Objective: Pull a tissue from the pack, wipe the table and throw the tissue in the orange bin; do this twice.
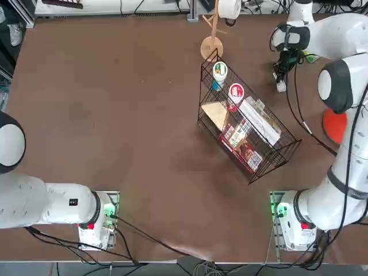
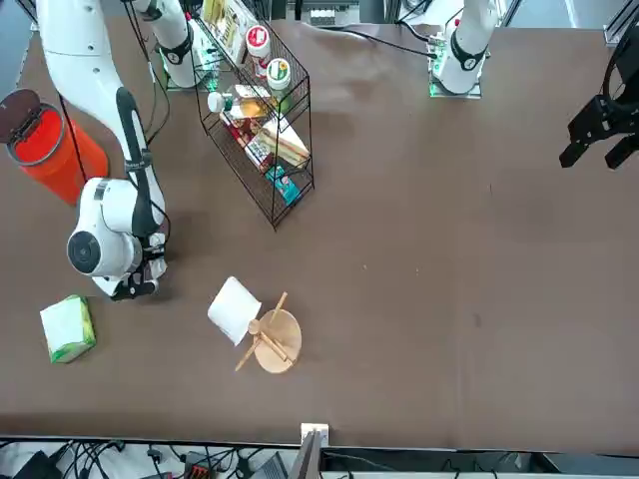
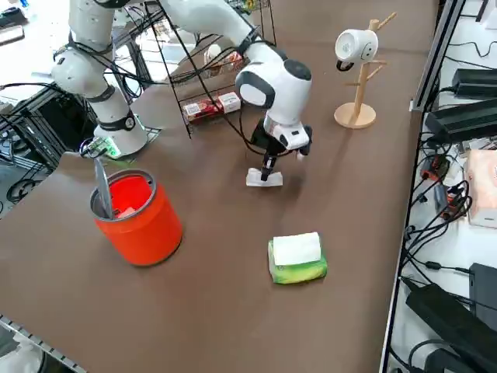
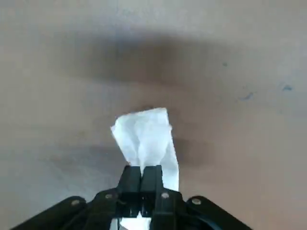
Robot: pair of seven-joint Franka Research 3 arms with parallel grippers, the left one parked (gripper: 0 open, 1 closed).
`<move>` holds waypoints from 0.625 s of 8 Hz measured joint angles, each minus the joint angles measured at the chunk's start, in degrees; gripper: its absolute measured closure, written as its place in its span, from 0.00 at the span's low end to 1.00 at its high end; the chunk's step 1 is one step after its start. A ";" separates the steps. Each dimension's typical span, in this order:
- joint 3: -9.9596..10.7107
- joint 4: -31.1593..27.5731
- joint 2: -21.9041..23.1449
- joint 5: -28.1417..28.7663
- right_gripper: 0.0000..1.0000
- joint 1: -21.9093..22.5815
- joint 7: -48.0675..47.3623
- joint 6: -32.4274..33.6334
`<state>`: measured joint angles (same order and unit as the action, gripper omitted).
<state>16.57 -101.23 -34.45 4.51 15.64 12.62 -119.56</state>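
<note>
Pinching a white tissue [image 4: 146, 136] between closed fingers, our right gripper [image 3: 269, 172] is pressing it down onto the table [image 3: 233, 311] just below the centre of the right side view, so we are judging ourselves to be in the wiping stretch of a cycle. In the wrist view the tissue is fanning out past the fingertips, with its free end lying against the brown surface.

What the coming move is turning on is where the orange bin [image 3: 138, 217] lies from the gripper. In the right side view it is standing toward the lower left, well apart from the tissue, with open tabletop between them. In the front view the bin [image 2: 52, 148] is sitting at the upper left edge while the gripper [image 2: 140, 289] is hanging lower and a little to the right of it.

The pack [image 3: 297, 258] is lying the other way (lower right of the gripper in the right side view, lower left in the front view), near but not touching.

We are expecting to lift and carry toward the bin, away from the pack.
</note>
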 joint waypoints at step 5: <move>2.92 4.90 9.73 -10.57 0.99 0.04 0.37 24.16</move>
<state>19.49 -96.33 -24.71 -6.06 15.68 12.99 -95.40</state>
